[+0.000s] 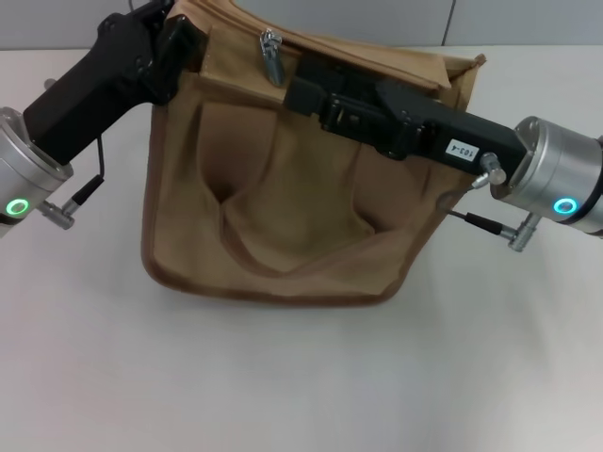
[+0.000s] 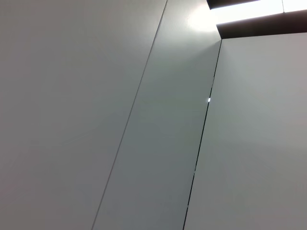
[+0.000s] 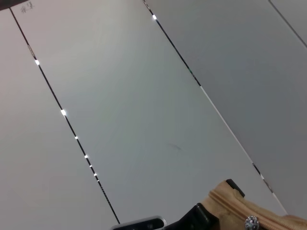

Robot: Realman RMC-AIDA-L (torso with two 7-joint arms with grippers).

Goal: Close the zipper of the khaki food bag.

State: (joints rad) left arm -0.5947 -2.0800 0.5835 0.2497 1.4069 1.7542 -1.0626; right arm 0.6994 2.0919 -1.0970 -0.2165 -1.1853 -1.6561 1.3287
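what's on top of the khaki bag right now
On the khaki food bag, the right gripper lies across the top panel beside the silver pull tab; the left gripper is at its far left corner. Most of the zipper is in view.

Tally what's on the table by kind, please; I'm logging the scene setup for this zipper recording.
Khaki food bag: 1
Silver zipper pull: 1
Robot tools at the bag's top: 2, left tool and right tool
Total: 4
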